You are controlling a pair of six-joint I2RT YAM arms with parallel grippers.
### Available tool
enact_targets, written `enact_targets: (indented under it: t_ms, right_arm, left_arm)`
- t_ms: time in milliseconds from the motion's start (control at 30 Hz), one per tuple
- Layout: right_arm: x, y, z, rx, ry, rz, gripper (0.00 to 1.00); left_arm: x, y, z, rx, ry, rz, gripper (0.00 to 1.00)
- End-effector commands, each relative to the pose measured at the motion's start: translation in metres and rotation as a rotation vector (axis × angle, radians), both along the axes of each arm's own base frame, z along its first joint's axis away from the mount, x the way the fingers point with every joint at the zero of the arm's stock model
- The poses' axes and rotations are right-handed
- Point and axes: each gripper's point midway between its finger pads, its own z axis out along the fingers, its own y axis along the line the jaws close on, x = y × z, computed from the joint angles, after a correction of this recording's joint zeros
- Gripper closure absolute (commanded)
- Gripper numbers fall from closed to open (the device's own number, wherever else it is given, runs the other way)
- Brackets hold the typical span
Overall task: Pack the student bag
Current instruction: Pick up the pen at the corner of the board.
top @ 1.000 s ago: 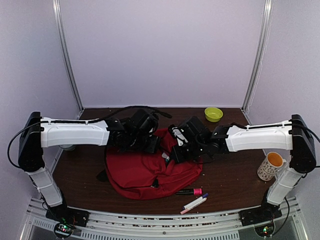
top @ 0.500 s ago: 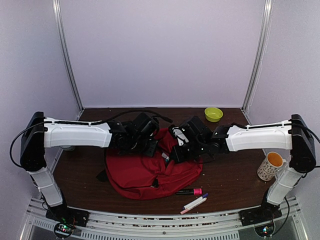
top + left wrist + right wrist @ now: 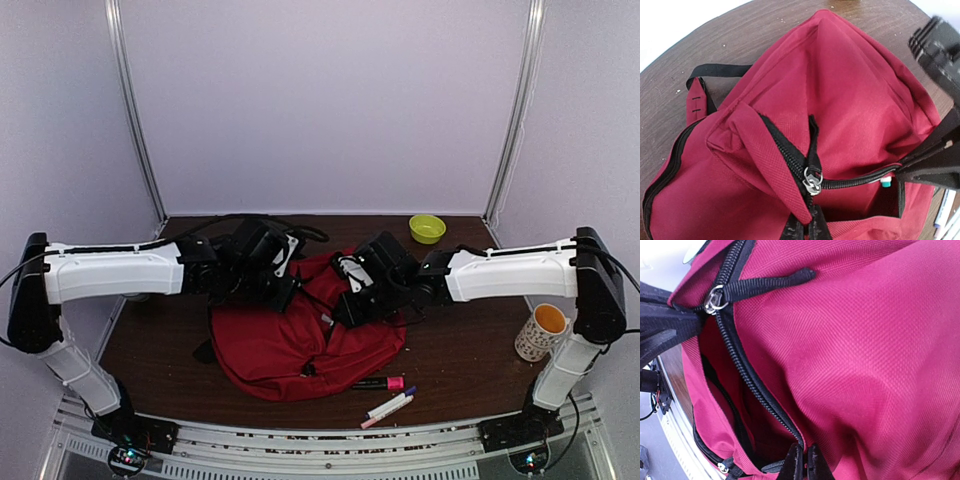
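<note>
The student bag point(image 3: 290, 345), dark red with black zippers, lies in the middle of the table with one zipped pocket held apart. My left gripper point(image 3: 288, 292) is shut on the zipper edge of the bag point(image 3: 850, 90), just below the metal slider point(image 3: 813, 181). My right gripper point(image 3: 340, 310) is shut on the other end of the same zipper edge of the bag point(image 3: 870, 350). The pocket mouth point(image 3: 757, 425) gapes dark between them. A teal-capped pen tip point(image 3: 885, 182) shows inside the pocket.
A pink-capped black marker point(image 3: 380, 383) and two pale pens point(image 3: 390, 405) lie in front of the bag. A green bowl point(image 3: 427, 228) sits at the back right. An orange-lined mug point(image 3: 545, 331) stands by the right arm's base.
My left gripper has shut on the bag's zipper edge and drawn to the left, stretching the pocket opening. The right gripper has kept its grip, shifting slightly left.
</note>
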Motion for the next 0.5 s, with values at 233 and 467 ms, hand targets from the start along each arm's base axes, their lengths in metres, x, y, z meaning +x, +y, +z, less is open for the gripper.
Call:
enact_targets:
  t_ms: [233, 467]
  right_arm:
    - [0.003, 0.007, 0.005, -0.005, -0.001, 0.001, 0.93]
    - [0.004, 0.008, 0.009, -0.005, -0.002, -0.001, 0.93]
  left_arm:
    - [-0.015, 0.021, -0.012, -0.001, 0.006, -0.047, 1.0]
    - [-0.017, 0.025, -0.005, -0.023, 0.001, -0.033, 1.0]
